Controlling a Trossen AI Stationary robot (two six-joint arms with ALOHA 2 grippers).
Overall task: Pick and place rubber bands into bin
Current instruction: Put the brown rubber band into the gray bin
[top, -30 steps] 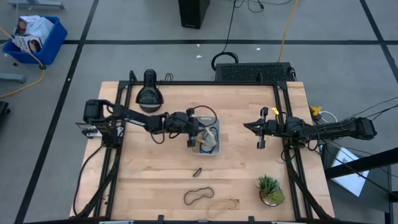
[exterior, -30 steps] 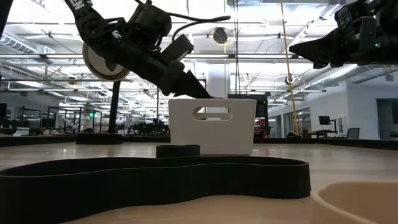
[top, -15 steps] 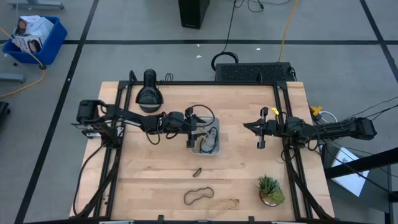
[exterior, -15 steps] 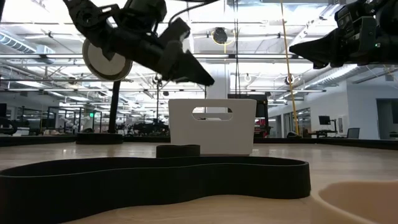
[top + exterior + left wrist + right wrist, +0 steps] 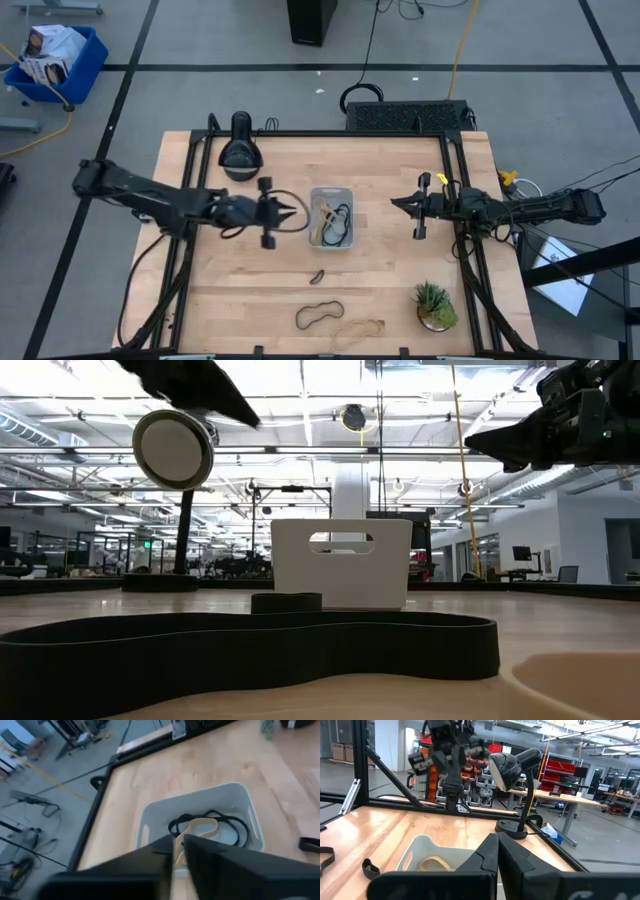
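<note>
Rubber bands (image 5: 333, 222) inside bin (image 5: 331, 192).

Left hand (image 5: 290, 211) above tabletop (image 5: 390, 290), just beside bin (image 5: 331, 218), fingers nearly closed, nothing between them. Bin lies between left hand and right hand (image 5: 398, 201); right hand well apart from bin, fingers together. Two rubber bands in bin (image 5: 200, 826), overlapping. Three more rubber bands on tabletop nearer front edge than left hand: small one (image 5: 317, 275) closest, then loop (image 5: 319, 316), third loop (image 5: 358, 329) beside it. Plant (image 5: 435, 305) off right hand's side near front. Lamp (image 5: 240, 148) behind left hand.
</note>
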